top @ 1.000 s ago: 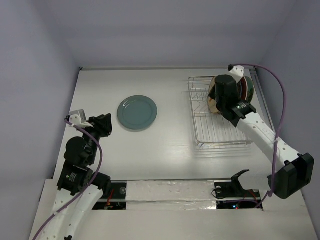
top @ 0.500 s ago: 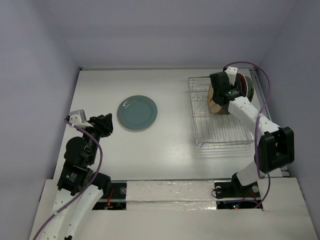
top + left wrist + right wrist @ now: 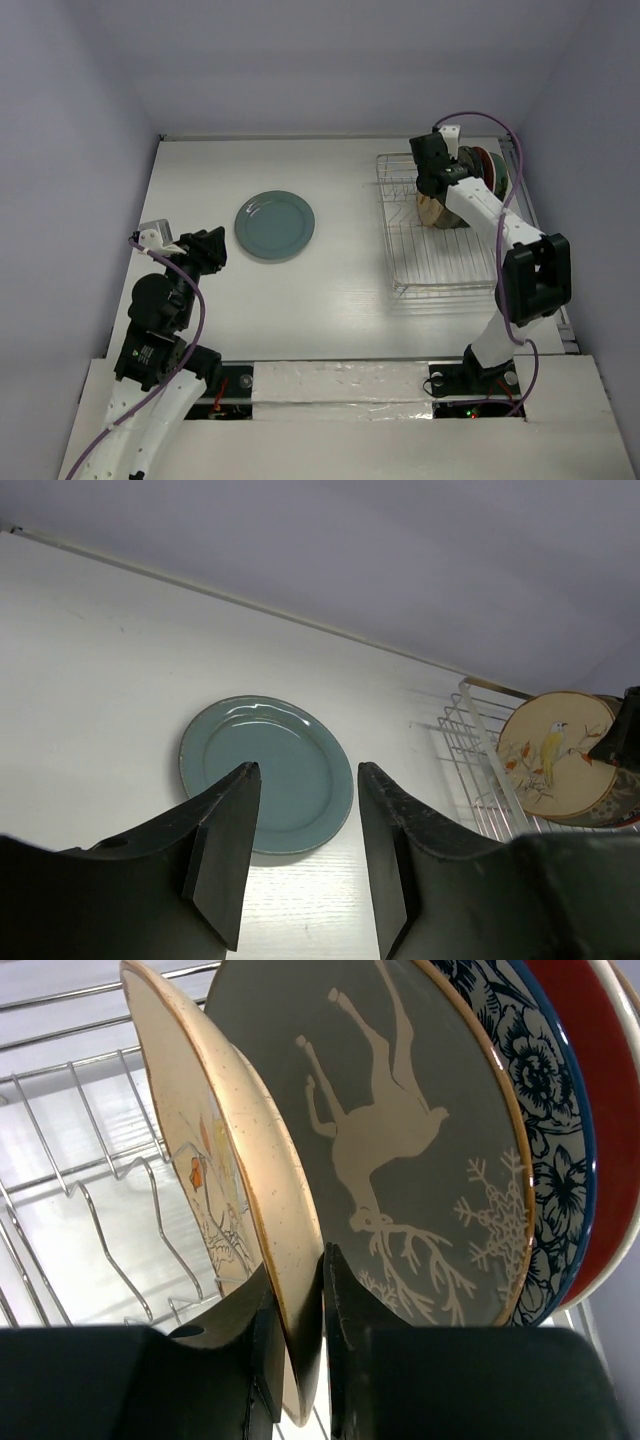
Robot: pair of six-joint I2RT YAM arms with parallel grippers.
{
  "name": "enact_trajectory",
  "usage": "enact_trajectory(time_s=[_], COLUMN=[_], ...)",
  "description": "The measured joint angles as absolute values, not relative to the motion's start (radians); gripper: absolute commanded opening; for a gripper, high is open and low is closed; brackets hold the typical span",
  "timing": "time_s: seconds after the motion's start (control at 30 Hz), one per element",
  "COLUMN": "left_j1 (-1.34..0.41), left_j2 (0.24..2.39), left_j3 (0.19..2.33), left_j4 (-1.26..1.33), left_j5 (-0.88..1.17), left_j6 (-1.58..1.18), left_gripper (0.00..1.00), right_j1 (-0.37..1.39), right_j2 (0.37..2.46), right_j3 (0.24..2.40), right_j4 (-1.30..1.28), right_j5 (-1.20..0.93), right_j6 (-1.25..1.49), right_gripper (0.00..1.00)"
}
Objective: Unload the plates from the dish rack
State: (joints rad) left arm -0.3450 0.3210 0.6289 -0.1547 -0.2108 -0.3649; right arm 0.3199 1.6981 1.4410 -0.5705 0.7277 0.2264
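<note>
1. Your right pincer (image 3: 298,1305) clamps the rim of the cream bird plate (image 3: 190,1140), upright in the dish rack (image 3: 440,270), upper right overhead.
2. Your left pincer (image 3: 300,860) stands apart; teal plate (image 3: 268,772) lies flat on the worktop (image 3: 330,290).

The right arm (image 3: 478,208) has swung in! Its elbow, out wide near the right edge of the table (image 3: 330,290) a second ago, is now folded close beside the near right corner of the dish rack (image 3: 440,262). The wrist has slid off the middle of the standing plates (image 3: 482,170), back and to the left, up over their top rims. The right gripper (image 3: 297,1295) now straddles the rim of the cream bird plate (image 3: 245,1160), a finger against each face.
</note>
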Motion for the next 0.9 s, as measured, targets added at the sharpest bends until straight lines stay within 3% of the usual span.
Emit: enact_trajectory(time_s=[0.2,0.33,0.43,0.6,0.77,0.9], left_j1=[-0.345,-0.345,-0.345,-0.345,-0.345,-0.345], left_j2=[0.321,0.321,0.321,0.321,0.321,0.321], left_j3=[0.629,0.629,0.629,0.629,0.629,0.629], left_j4=[-0.155,-0.155,-0.155,-0.155,-0.155,-0.155], left_j5=[-0.21,-0.211,-0.211,-0.211,-0.21,-0.21], left_j6=[-0.365,-0.365,-0.365,-0.365,-0.365,-0.365], left_gripper=[0.43,0.54,0.6,0.61,0.61,0.61], right_j1=[0.32,0.319,0.321,0.383,0.536,0.598], right_j2=[1.695,1.665,1.606,1.443,1.341,1.439], right_j3=[1.516,1.587,1.621,1.636,1.566,1.48], right_j4=[-0.658,-0.723,-0.757,-0.744,-0.573,-0.328], right_j5=[0.722,0.731,0.738,0.703,0.575,0.361], right_j6=[0.206,0.18,0.172,0.204,0.313,0.476], right_gripper=[0.0,0.0,0.0,0.0,0.0,0.0])
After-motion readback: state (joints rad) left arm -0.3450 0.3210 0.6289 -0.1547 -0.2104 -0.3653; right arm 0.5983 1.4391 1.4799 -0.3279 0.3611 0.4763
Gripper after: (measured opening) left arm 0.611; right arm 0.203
